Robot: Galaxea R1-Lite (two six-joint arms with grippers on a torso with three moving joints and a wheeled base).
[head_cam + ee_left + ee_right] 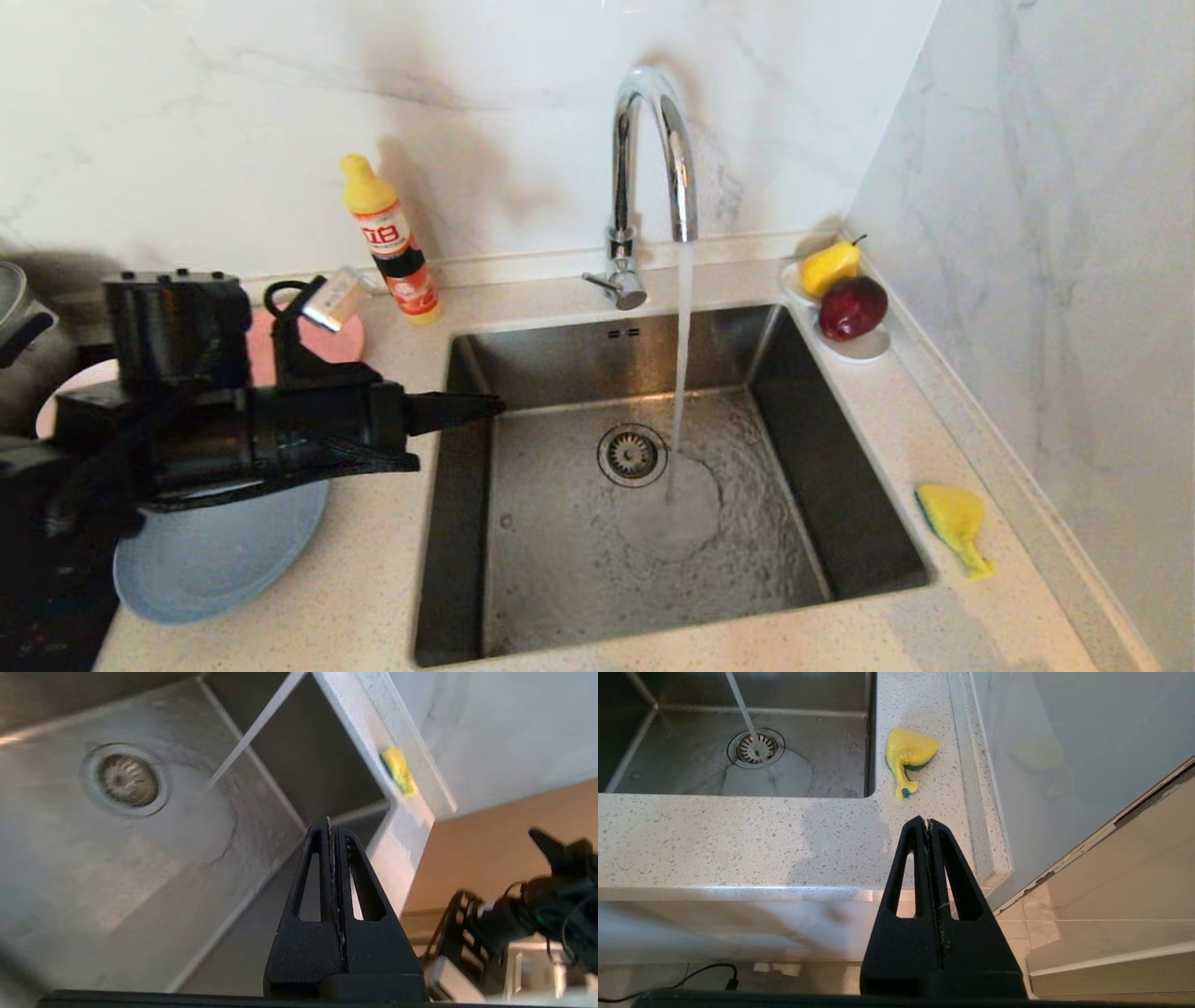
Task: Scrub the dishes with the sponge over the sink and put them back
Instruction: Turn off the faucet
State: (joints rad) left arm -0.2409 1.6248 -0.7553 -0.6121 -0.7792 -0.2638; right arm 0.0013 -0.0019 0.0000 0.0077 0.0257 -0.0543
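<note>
My left pincer (490,404) is clenched on nothing at the sink's (448,523) left rim; the light blue plate (215,555) lies beneath my arm, the sponge (954,523) across the basin. My right pincer (928,823) is clenched too, sponge just ahead.

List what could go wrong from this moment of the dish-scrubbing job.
1. The left gripper is shut and empty at the sink's left rim, above the light blue plate; coming down like that, it may shove the plate rather than grasp it.
2. The tap is running, so a dish held under the stream may splash the counter.
3. The sponge lies crumpled by the right wall, perhaps awkward for the shut right gripper to pinch.
</note>
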